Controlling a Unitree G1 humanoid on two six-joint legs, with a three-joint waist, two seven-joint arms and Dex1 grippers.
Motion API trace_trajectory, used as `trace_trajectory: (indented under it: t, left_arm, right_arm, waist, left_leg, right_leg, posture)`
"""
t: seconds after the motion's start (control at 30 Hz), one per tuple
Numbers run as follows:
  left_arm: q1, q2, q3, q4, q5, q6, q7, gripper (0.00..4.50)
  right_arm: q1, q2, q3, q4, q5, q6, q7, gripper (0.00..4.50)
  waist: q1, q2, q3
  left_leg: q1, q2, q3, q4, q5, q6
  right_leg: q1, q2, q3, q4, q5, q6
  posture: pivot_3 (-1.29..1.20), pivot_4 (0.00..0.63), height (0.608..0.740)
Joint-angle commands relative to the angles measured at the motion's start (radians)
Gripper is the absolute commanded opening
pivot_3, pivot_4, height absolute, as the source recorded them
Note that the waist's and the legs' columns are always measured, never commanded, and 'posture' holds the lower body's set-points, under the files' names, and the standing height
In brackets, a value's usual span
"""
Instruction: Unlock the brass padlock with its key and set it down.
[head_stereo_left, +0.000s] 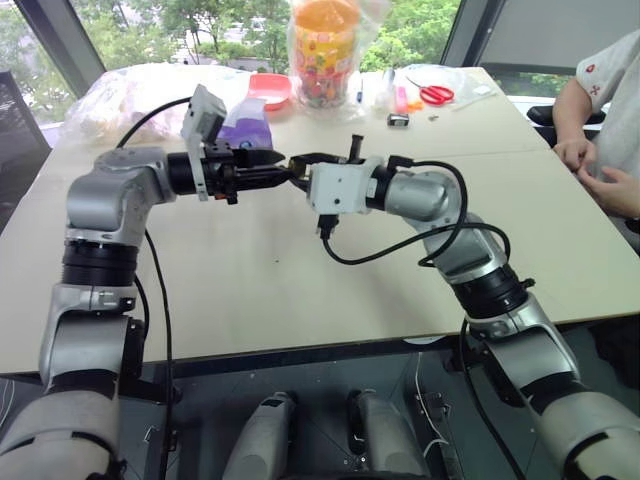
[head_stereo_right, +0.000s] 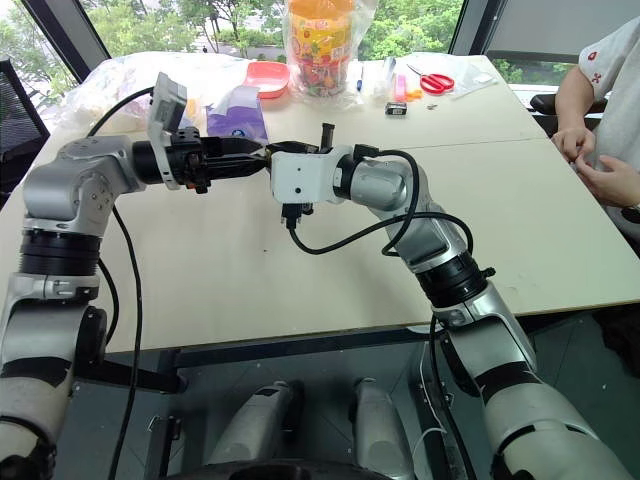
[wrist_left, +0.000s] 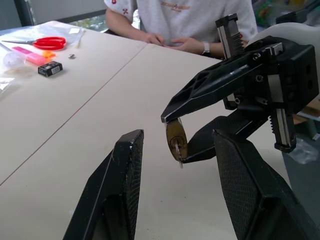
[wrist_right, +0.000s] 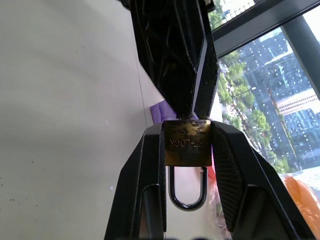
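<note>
The brass padlock is pinched by its body between the fingers of my right gripper, which is shut on it above the table. Its silvery shackle points back toward the wrist, and one leg looks free of the body. A small key sticks out of the padlock's keyhole. My left gripper faces it from the left with its fingers apart on either side of the key, touching nothing. Both grippers meet tip to tip over the table's middle.
A person sits at the table's right edge, hands on it. At the far side lie red scissors, a small black object, an orange jar, a pink bowl and a purple bag. The pale table stretches below the arms.
</note>
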Motion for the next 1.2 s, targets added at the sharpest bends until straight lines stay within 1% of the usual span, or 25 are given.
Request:
trace_trajectory:
  t: [0.03, 0.2, 0.23, 0.27, 0.3, 0.37, 0.4, 0.63, 0.67, 0.7, 0.83, 0.87, 0.97, 1.0, 1.1, 1.2]
  left_arm:
    - [-0.036, -0.015, 0.002, 0.013, 0.010, -0.035, 0.004, 2.25]
    - [-0.050, -0.044, -0.010, 0.040, 0.021, -0.056, -0.008, 2.25]
    - [-0.053, -0.048, -0.010, 0.044, 0.022, -0.058, -0.007, 1.72]
    - [-0.056, -0.053, -0.006, 0.049, 0.020, -0.060, -0.004, 1.50]
    - [-0.059, -0.056, -0.006, 0.052, 0.020, -0.060, -0.004, 0.99]
    - [-0.059, -0.059, -0.013, 0.054, 0.025, -0.064, -0.007, 0.17]
    - [-0.058, -0.059, -0.015, 0.053, 0.027, -0.065, -0.008, 0.07]
    - [-0.053, -0.058, -0.013, 0.048, 0.033, -0.069, 0.003, 0.07]
    - [-0.052, -0.061, -0.006, 0.047, 0.029, -0.069, 0.010, 0.00]
    - [-0.051, -0.064, 0.001, 0.048, 0.025, -0.067, 0.017, 0.00]
    - [-0.044, -0.079, 0.022, 0.067, 0.015, -0.075, 0.033, 0.00]
    - [-0.040, -0.091, 0.026, 0.077, 0.014, -0.087, 0.039, 0.00]
    - [-0.032, -0.124, 0.033, 0.098, 0.014, -0.113, 0.053, 0.00]
    - [-0.031, -0.138, 0.038, 0.111, 0.014, -0.124, 0.058, 0.00]
    - [-0.034, -0.165, 0.051, 0.142, 0.010, -0.148, 0.058, 0.00]
    - [-0.034, -0.175, 0.053, 0.150, 0.003, -0.147, 0.045, 0.00]
  right_arm:
    - [-0.026, 0.005, -0.009, -0.048, -0.002, -0.005, -0.013, 0.73]
    - [-0.022, 0.007, -0.009, -0.057, -0.005, 0.002, -0.010, 0.73]
    - [-0.021, 0.007, -0.009, -0.058, -0.007, 0.003, -0.010, 0.73]
    - [-0.020, 0.007, -0.009, -0.060, -0.007, 0.004, -0.010, 0.73]
    - [-0.020, 0.008, -0.009, -0.062, -0.008, 0.005, -0.010, 0.73]
    - [-0.018, 0.007, -0.010, -0.065, -0.008, 0.007, -0.010, 0.73]
    - [-0.017, 0.007, -0.010, -0.067, -0.009, 0.008, -0.010, 0.73]
    - [-0.014, 0.007, -0.011, -0.068, -0.007, 0.015, -0.005, 0.73]
    - [-0.010, 0.006, -0.014, -0.071, 0.003, 0.023, 0.004, 1.76]
    - [-0.005, 0.002, -0.016, -0.075, 0.009, 0.028, 0.012, 2.10]
    - [0.025, -0.025, -0.027, -0.113, 0.004, 0.062, 0.020, 4.16]
    - [0.041, -0.035, -0.039, -0.138, 0.006, 0.086, 0.023, 4.47]
    - [0.101, -0.047, -0.093, -0.231, 0.059, 0.184, 0.031, 4.47]
    - [0.127, -0.023, -0.148, -0.283, 0.123, 0.276, 0.023, 4.47]
    - [0.163, 0.025, -0.267, -0.381, 0.244, 0.477, -0.010, 4.47]
    - [0.161, 0.037, -0.331, -0.411, 0.288, 0.575, -0.059, 4.47]
  waist:
    - [0.001, 0.000, 0.000]
    - [0.000, 0.000, 0.000]
    - [0.000, 0.000, 0.000]
    - [0.000, 0.000, 0.000]
    - [-0.001, 0.000, 0.000]
    - [-0.001, 0.000, 0.000]
    - [-0.001, 0.000, 0.000]
    - [-0.001, 0.000, 0.000]
    - [-0.001, 0.000, 0.000]
    - [-0.001, 0.000, 0.000]
    - [0.002, 0.000, 0.000]
    - [0.002, 0.000, 0.000]
    - [0.005, 0.000, 0.000]
    - [0.006, 0.000, 0.000]
    - [0.005, 0.000, 0.000]
    - [0.003, 0.000, 0.000]
  left_leg:
    - [0.000, 0.000, 0.000, 0.000, 0.000, 0.000]
    - [0.000, 0.000, 0.000, 0.000, 0.000, 0.000]
    - [0.000, 0.000, 0.000, 0.000, 0.000, 0.000]
    - [0.000, 0.000, 0.000, 0.000, 0.000, 0.000]
    - [0.000, 0.000, 0.000, 0.000, 0.000, 0.000]
    - [0.000, 0.000, 0.000, 0.000, 0.000, 0.000]
    - [0.000, 0.000, 0.000, 0.000, 0.000, 0.000]
    - [0.000, 0.000, 0.000, 0.000, 0.000, 0.000]
    - [0.000, 0.000, 0.000, 0.000, 0.000, 0.000]
    - [0.000, 0.000, 0.000, 0.000, 0.000, 0.000]
    - [0.000, 0.000, 0.000, 0.000, 0.000, 0.000]
    - [0.000, 0.000, 0.000, 0.000, 0.000, 0.000]
    - [0.000, 0.000, 0.000, 0.001, 0.000, 0.000]
    - [0.000, 0.000, 0.000, 0.001, 0.000, 0.000]
    - [-0.001, 0.000, 0.000, 0.001, 0.000, 0.000]
    - [-0.001, 0.000, 0.000, 0.001, 0.000, 0.000]
  right_leg:
    - [0.000, 0.000, 0.000, 0.000, 0.000, 0.000]
    - [0.000, 0.000, 0.000, 0.000, 0.000, 0.000]
    - [0.000, 0.000, 0.000, 0.000, 0.000, 0.000]
    - [0.000, 0.000, 0.000, 0.000, 0.000, 0.000]
    - [0.000, 0.000, 0.000, 0.000, 0.000, 0.000]
    - [0.000, 0.000, 0.000, 0.000, 0.000, 0.000]
    - [0.000, 0.000, 0.000, 0.000, 0.000, 0.000]
    - [0.000, 0.000, 0.000, 0.000, 0.000, 0.000]
    - [0.000, 0.000, 0.000, 0.000, 0.000, 0.000]
    - [0.000, 0.000, 0.000, 0.000, 0.000, 0.000]
    - [0.000, 0.000, 0.000, 0.000, 0.000, 0.000]
    - [0.000, 0.000, 0.000, 0.000, 0.000, 0.000]
    - [0.001, -0.001, 0.000, 0.000, 0.000, 0.000]
    - [0.001, -0.001, 0.000, 0.000, 0.000, 0.000]
    - [0.000, -0.001, 0.000, 0.000, 0.000, 0.000]
    - [0.000, -0.001, 0.000, 0.000, 0.000, 0.000]
  posture:
    - [0.00, 0.150, 0.740]
    - [0.00, 0.150, 0.740]
    - [0.00, 0.150, 0.740]
    - [0.00, 0.150, 0.740]
    - [0.00, 0.150, 0.740]
    - [0.00, 0.150, 0.740]
    - [0.00, 0.150, 0.740]
    - [0.00, 0.150, 0.740]
    - [0.00, 0.150, 0.740]
    - [0.00, 0.150, 0.740]
    - [0.00, 0.150, 0.740]
    - [0.00, 0.150, 0.740]
    - [0.00, 0.150, 0.740]
    - [0.00, 0.150, 0.740]
    - [0.00, 0.150, 0.740]
    - [0.00, 0.150, 0.740]
